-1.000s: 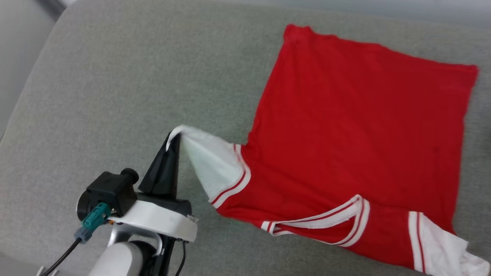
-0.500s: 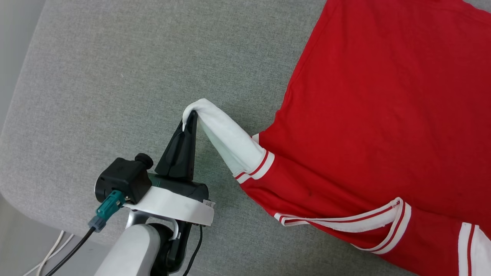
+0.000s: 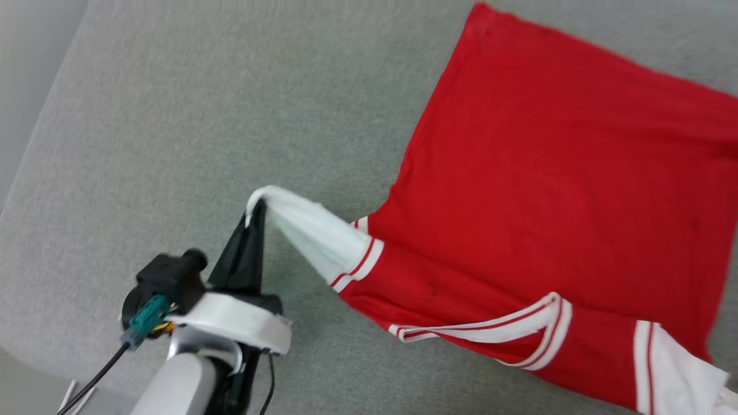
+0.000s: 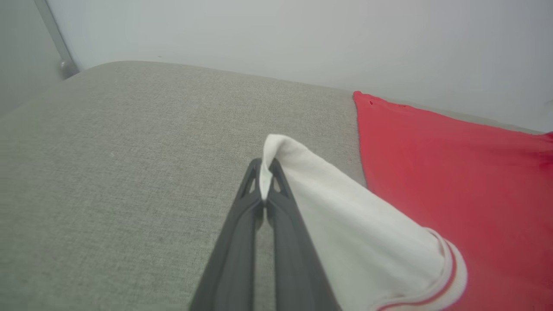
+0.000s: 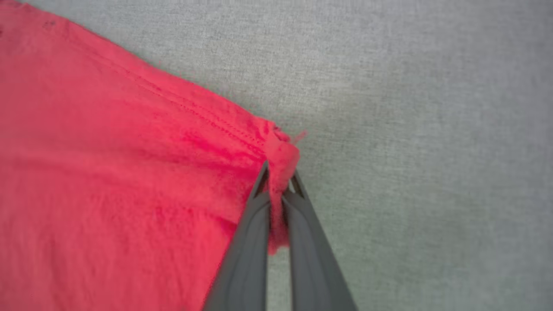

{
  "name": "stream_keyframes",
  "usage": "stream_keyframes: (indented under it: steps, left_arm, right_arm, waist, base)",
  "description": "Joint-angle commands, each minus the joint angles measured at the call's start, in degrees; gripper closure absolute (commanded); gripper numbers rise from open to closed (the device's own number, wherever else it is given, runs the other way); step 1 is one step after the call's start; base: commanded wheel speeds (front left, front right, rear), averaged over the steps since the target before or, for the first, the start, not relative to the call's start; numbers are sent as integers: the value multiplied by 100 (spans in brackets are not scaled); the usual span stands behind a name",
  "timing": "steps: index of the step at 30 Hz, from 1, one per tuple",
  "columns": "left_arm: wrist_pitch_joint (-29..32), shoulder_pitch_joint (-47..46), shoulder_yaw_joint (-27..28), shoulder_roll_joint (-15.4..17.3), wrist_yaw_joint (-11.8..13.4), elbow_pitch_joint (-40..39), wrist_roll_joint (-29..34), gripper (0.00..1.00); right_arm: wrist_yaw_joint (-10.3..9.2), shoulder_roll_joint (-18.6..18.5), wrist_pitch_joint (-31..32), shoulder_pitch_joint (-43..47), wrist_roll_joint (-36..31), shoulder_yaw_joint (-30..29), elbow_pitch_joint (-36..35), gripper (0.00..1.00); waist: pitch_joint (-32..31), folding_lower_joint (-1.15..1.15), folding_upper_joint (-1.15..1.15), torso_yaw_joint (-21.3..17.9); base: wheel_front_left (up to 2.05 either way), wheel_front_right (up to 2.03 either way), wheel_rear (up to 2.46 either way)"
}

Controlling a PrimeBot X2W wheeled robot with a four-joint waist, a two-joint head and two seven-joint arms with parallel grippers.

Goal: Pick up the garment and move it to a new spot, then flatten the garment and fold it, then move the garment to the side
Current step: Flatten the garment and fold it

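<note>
Shows the garment (image 3: pixel 548 190), red with white sleeves and striped trim, spread over the right part of a grey padded surface (image 3: pixel 173 115), close to its far edge. Shows the left tool (image 3: pixel 255 208) clamped shut on the tip of one white sleeve, holding it raised near the middle of the surface. Shows the right tool (image 5: pixel 278 177) pinched closed on a red hem corner, with bare grey fabric beside it.

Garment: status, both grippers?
Left gripper shut on white sleeve. Right gripper shut on red hem corner. Garment mostly flat on grey cushion. Nothing in the way.
</note>
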Motion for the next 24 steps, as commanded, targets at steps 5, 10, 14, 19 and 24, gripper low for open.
stream_keyframes:
  steps: [5, 10, 14, 19, 24]
  left_arm:
    - [100, 513, 307, 285, 205, 57, -175, 100]
    - [240, 994, 543, 486, 377, 53, -335, 100]
    - [348, 1358, 704, 612, 528, -18, -440, 100]
    - [534, 1687, 829, 748, 680, -88, -535, 100]
    - [694, 1816, 861, 849, 751, -166, -579, 100]
  right_arm:
    - [-4, -173, 106, 826, 298, 500, -742, 100]
    - [-4, -197, 247, 1934, 481, 575, -1515, 100]
    - [-5, -26, 404, 3156, 506, 492, -2167, 100]
    - [-5, 383, 543, 4636, 490, 285, -2701, 100]
    - [-4, 933, 599, 5559, 470, 118, -2846, 100]
  waist:
    - [-921, -1, 0, -898]
    - [-1386, -1, 0, -1468]
    - [-1661, -1, 0, -1853]
    - [-1835, -1, 0, -2213]
    - [-1890, -1, 0, -2415]
  base:
    - [0, 0, 0]
    - [0, 0, 0]
    - [0, 0, 0]
    - [0, 0, 0]
    - [0, 0, 0]
